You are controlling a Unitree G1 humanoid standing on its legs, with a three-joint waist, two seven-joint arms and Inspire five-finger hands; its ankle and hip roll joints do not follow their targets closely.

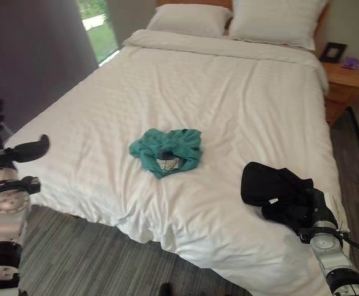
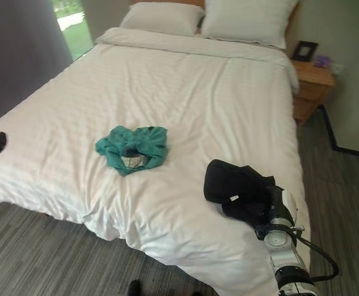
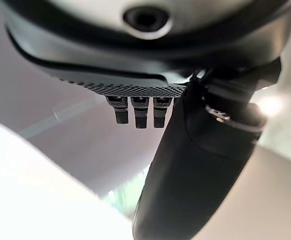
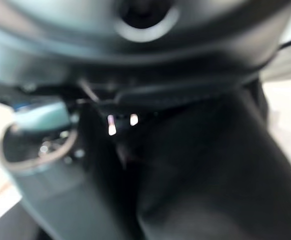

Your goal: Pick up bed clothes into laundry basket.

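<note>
right hand [image 2: 277, 209] clutching black garment [image 2: 232, 182], teal garment [image 1: 167, 150] mid-bed [image 1: 229, 92]

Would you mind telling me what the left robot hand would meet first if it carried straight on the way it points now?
The left robot hand points past the bed, slightly upward; likely the dark wall beyond the bed's left side first. Depth is unclear.

Teal garment [image 1: 166, 152]: crumpled heap, mid bed [image 1: 229, 92] toward foot end, lying flat on white duvet; pale inner patch w/ dark bit showing at centre. Nothing touching it.

Black garment [image 1: 269, 185]: bunched lump nr foot-end right corner of bed, well apart from teal one. Small white tag visible on it. Right hand [image 1: 297, 209] is against its near side.
</note>
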